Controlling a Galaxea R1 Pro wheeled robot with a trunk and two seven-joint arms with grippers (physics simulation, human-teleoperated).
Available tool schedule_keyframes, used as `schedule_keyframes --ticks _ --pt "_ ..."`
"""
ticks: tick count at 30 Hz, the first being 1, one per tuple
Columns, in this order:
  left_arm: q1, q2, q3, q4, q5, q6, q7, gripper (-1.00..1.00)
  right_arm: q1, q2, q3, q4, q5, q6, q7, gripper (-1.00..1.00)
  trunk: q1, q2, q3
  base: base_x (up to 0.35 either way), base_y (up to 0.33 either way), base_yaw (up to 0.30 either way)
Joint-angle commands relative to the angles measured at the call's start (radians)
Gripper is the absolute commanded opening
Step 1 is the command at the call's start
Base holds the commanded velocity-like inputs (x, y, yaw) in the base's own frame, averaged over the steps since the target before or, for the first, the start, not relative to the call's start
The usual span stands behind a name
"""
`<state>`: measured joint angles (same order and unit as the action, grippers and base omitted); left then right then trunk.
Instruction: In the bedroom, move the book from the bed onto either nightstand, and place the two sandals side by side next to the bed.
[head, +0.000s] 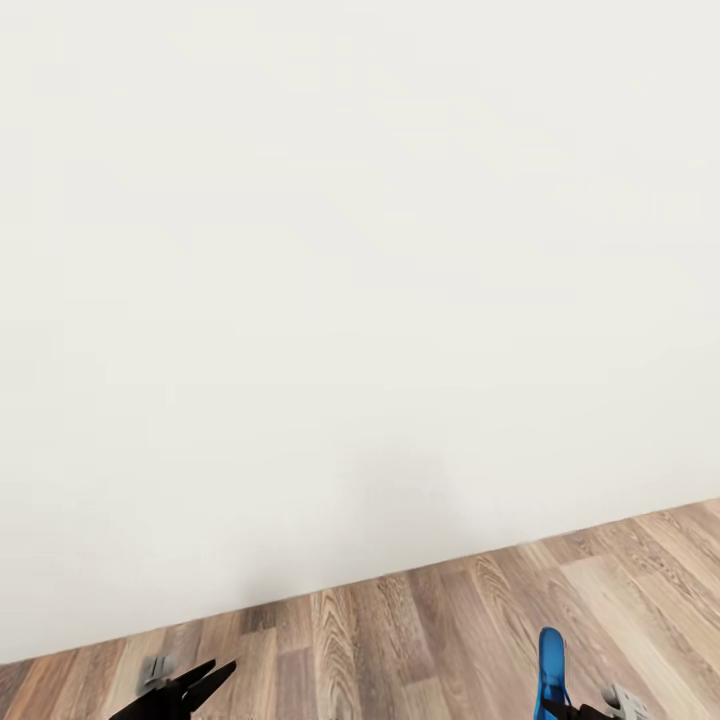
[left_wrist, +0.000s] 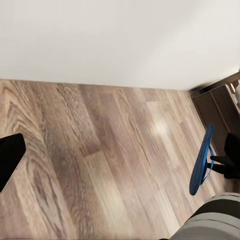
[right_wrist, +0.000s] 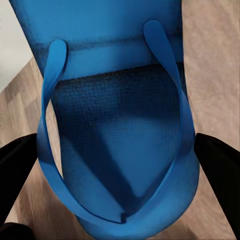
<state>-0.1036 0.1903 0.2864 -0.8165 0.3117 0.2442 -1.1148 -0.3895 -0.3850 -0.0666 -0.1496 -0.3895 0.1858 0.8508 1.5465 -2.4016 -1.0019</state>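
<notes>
The right gripper (right_wrist: 120, 165) carries one blue sandal (right_wrist: 117, 125), fingers closed on it; the left gripper (head: 195, 685) hangs slightly parted, empty; placing the sandal remains.

Bright even light, faint shadow on wall (head: 400, 480), soft floor (left_wrist: 160, 127) glare

A plain white wall (head: 360, 280) meets a brown wood-plank floor (head: 450, 640) along a slanting line, a faint grey shadow smudging the wall's base. In the left wrist view, a dark brown cabinet (left_wrist: 217, 110) stands on the planks against the wall.
</notes>
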Motion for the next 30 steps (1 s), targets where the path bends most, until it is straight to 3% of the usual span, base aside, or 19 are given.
schedule_keyframes --ticks 1,30 --pt "-0.001 0.0 0.0 0.0 0.004 0.01 -0.003 1.0 0.0 0.0 -0.007 -0.001 -0.002 0.011 0.004 -1.0 0.0 0.0 -0.001 0.0 0.0 0.275" --pt "-0.001 0.0 0.0 0.0 0.004 0.01 -0.003 1.0 0.0 0.0 -0.007 -0.001 -0.002 0.011 0.004 -1.0 0.0 0.0 -0.014 0.0 0.0 0.275"
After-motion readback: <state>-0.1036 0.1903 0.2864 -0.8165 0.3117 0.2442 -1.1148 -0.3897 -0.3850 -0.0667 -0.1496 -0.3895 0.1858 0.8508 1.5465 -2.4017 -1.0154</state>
